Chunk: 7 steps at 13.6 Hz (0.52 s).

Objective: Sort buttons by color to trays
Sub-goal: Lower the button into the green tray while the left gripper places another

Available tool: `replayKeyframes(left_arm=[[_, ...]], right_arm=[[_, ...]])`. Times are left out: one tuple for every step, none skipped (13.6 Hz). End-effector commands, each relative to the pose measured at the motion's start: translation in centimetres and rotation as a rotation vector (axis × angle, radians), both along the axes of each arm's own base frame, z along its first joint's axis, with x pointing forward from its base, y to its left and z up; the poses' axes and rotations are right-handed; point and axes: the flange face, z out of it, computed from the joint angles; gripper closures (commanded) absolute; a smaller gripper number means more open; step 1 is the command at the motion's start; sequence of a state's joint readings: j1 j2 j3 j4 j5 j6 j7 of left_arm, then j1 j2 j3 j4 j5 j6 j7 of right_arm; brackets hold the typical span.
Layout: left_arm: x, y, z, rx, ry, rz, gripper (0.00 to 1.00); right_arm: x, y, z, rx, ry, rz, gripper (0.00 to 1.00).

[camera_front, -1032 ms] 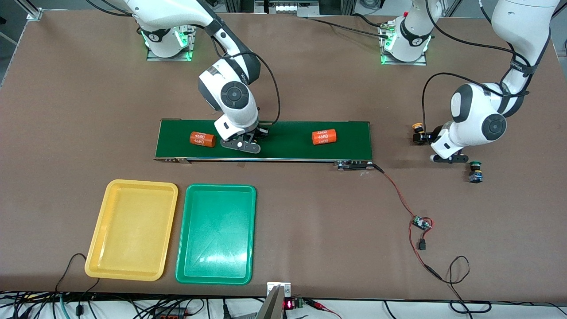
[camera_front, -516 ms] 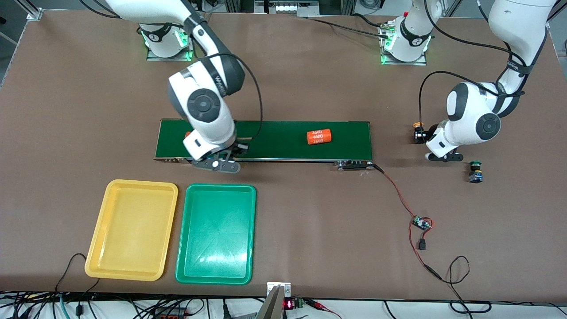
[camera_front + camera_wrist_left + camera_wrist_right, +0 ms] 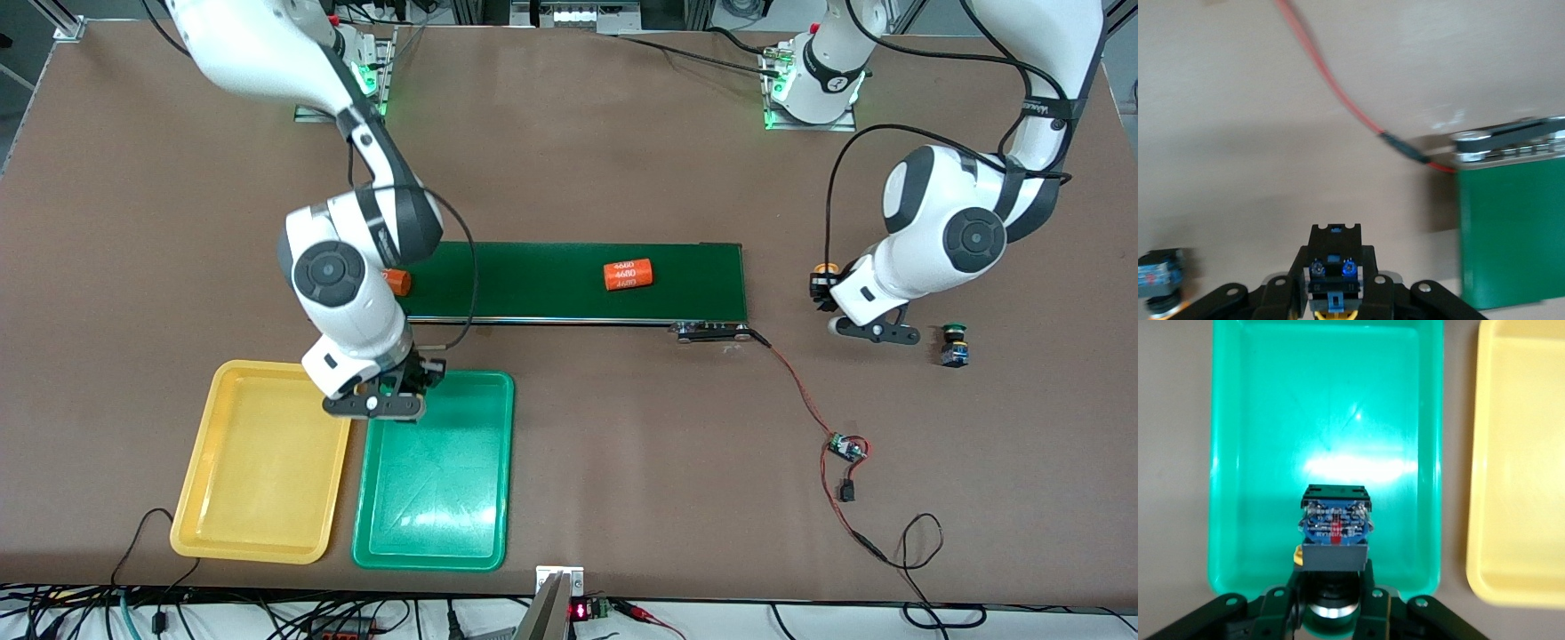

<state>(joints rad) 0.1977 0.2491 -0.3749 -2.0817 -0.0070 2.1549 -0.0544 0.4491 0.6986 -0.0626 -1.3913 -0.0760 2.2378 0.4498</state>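
Observation:
My right gripper (image 3: 404, 384) is over the green tray (image 3: 436, 498), at its rim nearest the conveyor and beside the yellow tray (image 3: 267, 462). It is shut on a button (image 3: 1335, 523) with a black-and-blue body; the cap's colour is hidden. The green tray (image 3: 1271, 420) fills the right wrist view below it. My left gripper (image 3: 831, 298) is shut on a yellow-capped button (image 3: 822, 280) past the belt's end toward the left arm; the button also shows in the left wrist view (image 3: 1333, 273). A green-capped button (image 3: 954, 345) stands on the table beside it. The fourth button shows at the lower left edge of the left wrist view.
The dark-green conveyor belt (image 3: 551, 284) carries an orange cylinder (image 3: 629, 274); a second one (image 3: 400, 283) is half hidden by the right arm. A red wire (image 3: 800, 391) runs from the belt's end to a small circuit board (image 3: 845, 446).
My right gripper moved from over the belt to over the green tray with its button. Both cylinders slid toward the right arm's end. My left gripper shifted slightly toward the belt with the yellow-capped button.

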Motion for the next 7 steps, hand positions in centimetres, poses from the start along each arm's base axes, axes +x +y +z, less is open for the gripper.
replayKeyframes(left_arm=[[-0.8,-5.5,-0.6,-0.064,0.046,0.024,1.0],[-0.7,-7.5,-0.6,-0.088,0.053,0.034,1.0],[-1.1,-9.5,-0.9,-0.092,0.065,0.032,1.0],[-1.5,-10.7,-1.1,-0.092,0.07,0.038,1.0],[-1.9,-11.8,-1.5,-0.094,0.083,0.052,1.0],[-2.0,-12.3,-1.7,-0.095,0.086,0.057,1.0],[-1.9,-12.5,-2.1,-0.097,0.092,0.057,1.0]], right_arm=[[1.8,0.4,-4.3,0.022,-0.052,0.037,0.99],[2.4,-0.5,-5.9,0.019,-0.079,0.043,0.99],[3.1,-1.5,-7.3,0.008,-0.109,0.048,0.99],[3.7,-2.5,-8.3,-0.008,-0.133,0.066,0.99],[4.2,-3.7,-9.3,-0.029,-0.15,0.087,0.99],[4.5,-4.1,-9.5,-0.034,-0.164,0.096,0.99],[4.7,-4.5,-10.0,-0.04,-0.165,0.096,0.99]])
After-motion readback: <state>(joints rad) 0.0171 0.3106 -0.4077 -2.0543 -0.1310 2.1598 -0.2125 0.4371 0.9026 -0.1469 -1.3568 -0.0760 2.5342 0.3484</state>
